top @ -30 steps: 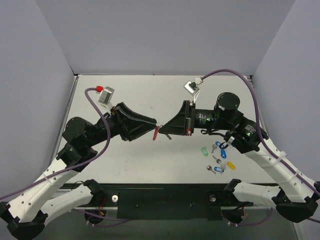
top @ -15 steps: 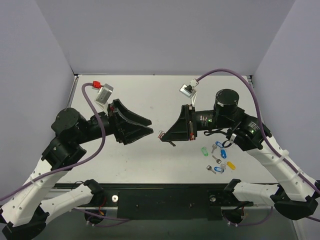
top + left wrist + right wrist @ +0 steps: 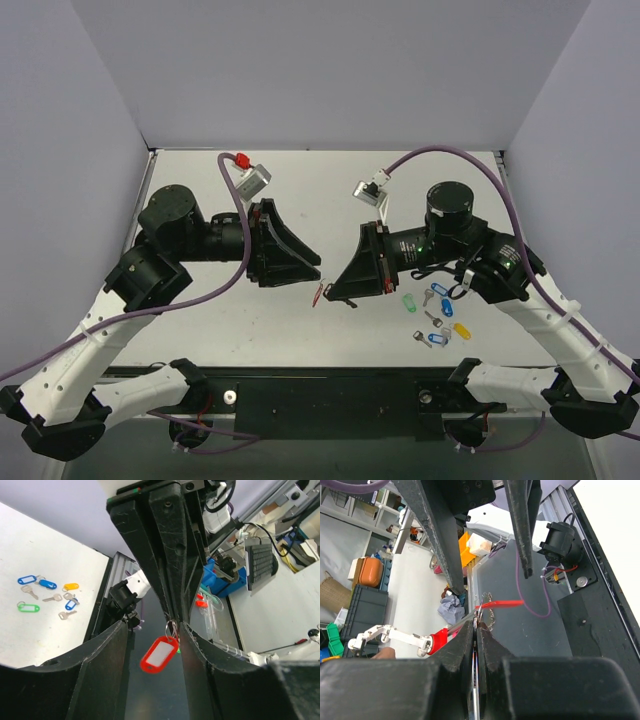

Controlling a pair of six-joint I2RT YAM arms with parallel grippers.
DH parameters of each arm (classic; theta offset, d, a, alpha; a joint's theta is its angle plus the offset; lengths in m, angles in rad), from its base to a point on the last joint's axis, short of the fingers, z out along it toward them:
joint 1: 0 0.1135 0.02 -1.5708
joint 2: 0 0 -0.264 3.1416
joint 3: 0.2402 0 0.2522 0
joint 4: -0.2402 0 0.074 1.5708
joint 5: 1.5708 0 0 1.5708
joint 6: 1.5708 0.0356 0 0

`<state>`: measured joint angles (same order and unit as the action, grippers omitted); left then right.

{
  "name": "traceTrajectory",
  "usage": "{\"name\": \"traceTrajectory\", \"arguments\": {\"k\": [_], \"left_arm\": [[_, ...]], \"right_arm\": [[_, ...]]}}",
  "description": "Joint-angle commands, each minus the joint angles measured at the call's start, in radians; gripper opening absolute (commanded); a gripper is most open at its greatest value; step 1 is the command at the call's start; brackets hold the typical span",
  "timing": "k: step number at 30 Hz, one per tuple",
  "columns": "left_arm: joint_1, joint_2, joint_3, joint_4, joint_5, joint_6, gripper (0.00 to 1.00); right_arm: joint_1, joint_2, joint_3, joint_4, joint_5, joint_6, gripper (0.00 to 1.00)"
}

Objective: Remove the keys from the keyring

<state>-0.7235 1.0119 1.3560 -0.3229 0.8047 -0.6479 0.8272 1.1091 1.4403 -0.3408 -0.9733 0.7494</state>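
The red key tag (image 3: 318, 292) hangs in the air between my two grippers. In the left wrist view the tag (image 3: 159, 654) dangles by its split ring (image 3: 171, 628) from the tips of the right gripper's shut fingers (image 3: 170, 580). My right gripper (image 3: 476, 625) is shut on the thin silvery key (image 3: 476, 680), which shows as a sliver between its jaws; the tag (image 3: 502, 603) sticks out edge-on just past them. My left gripper (image 3: 152, 625) is open, with its tips just short of the tag and not touching it. From above, its tips (image 3: 315, 268) are just left of the right gripper (image 3: 328, 290).
Loose keys with green (image 3: 408, 302), blue (image 3: 441, 293) and yellow (image 3: 461, 330) tags lie on the table right of the right gripper. They also show in the left wrist view (image 3: 28, 608). The table's black front rail (image 3: 330, 385) is near.
My left gripper drew back from the tag, then its arm swung round and brought the open jaws back close to the tag. The right gripper sank slightly toward the front, still holding.
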Motion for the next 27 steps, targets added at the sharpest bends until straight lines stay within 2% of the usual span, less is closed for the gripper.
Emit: {"name": "traceTrajectory", "arguments": {"k": [1,20,27], "left_arm": [[0.006,-0.010,0.049,0.001,0.090,0.007,0.56],[0.004,-0.035,-0.047,0.093,0.100,-0.067,0.47],[0.002,-0.073,-0.109,0.215,0.097,-0.150,0.43]], "right_arm": [[0.013,-0.003,0.032,0.006,-0.011,-0.028,0.00],[0.030,-0.008,0.046,-0.009,0.033,-0.074,0.00],[0.046,-0.014,0.049,0.003,0.062,-0.104,0.00]]}}
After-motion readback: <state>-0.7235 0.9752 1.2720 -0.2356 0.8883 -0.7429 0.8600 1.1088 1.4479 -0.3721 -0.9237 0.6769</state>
